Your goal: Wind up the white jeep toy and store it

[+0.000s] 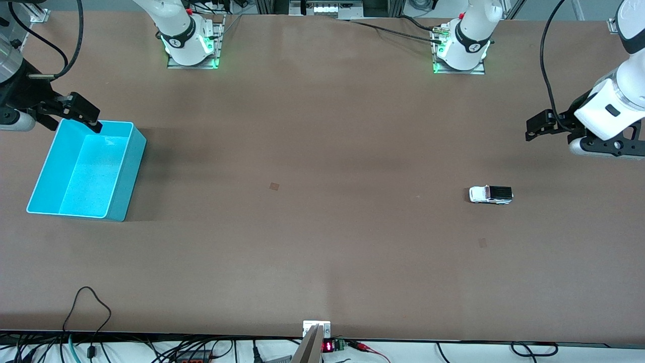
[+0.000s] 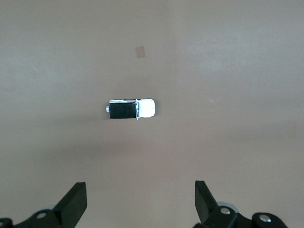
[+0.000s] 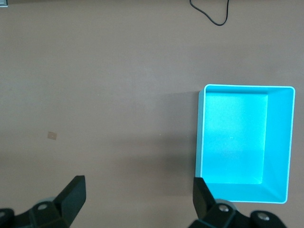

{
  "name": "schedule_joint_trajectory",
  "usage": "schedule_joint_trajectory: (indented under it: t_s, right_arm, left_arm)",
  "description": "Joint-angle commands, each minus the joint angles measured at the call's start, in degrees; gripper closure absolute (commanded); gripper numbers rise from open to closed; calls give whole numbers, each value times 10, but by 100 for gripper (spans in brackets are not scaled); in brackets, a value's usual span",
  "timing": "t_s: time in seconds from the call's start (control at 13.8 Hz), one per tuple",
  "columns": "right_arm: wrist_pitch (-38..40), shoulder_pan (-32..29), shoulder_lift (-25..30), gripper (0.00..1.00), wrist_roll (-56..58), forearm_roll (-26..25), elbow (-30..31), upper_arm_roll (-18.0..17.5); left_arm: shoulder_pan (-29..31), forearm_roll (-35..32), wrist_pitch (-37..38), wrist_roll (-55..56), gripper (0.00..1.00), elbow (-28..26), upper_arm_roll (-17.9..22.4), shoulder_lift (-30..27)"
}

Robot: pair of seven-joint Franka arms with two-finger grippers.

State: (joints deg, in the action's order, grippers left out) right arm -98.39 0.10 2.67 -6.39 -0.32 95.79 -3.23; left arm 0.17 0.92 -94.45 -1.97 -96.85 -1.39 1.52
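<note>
White jeep toy (image 1: 490, 194) alone on table, well apart from turquoise bin (image 1: 126, 171), toward left arm's end. Left gripper (image 1: 535, 127) up over table near jeep, jaws spread, empty. Right gripper (image 1: 83, 115) over bin's rim, jaws spread, waiting. Risk: jeep tiny, wheeled; off-centre pinch likely rolls it away.

White jeep toy (image 1: 490, 194) sat on the brown table (image 1: 322, 201) toward the left arm's end, under and apart from the spread left gripper (image 1: 535, 127). Turquoise plastic bin (image 1: 85, 171) lay at the right arm's end; spread right gripper (image 1: 85, 115) hung over its rim.
</note>
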Motion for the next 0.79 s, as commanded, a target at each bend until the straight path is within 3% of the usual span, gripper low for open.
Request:
schedule_joint_trajectory:
  t_s: [0.0, 0.43, 0.72]
  right_arm:
    - [2, 3, 13, 0, 7, -4, 10, 3]
    - [2, 3, 13, 0, 8, -5, 10, 3]
    - [2, 3, 13, 0, 7, -5, 10, 3]
  left_arm:
    - [6, 3, 12, -8, 0, 9, 0, 8]
    - [5, 1, 98, -46, 0, 9, -5, 23]
    - [8, 0, 89, -150, 0, 17, 0, 40]
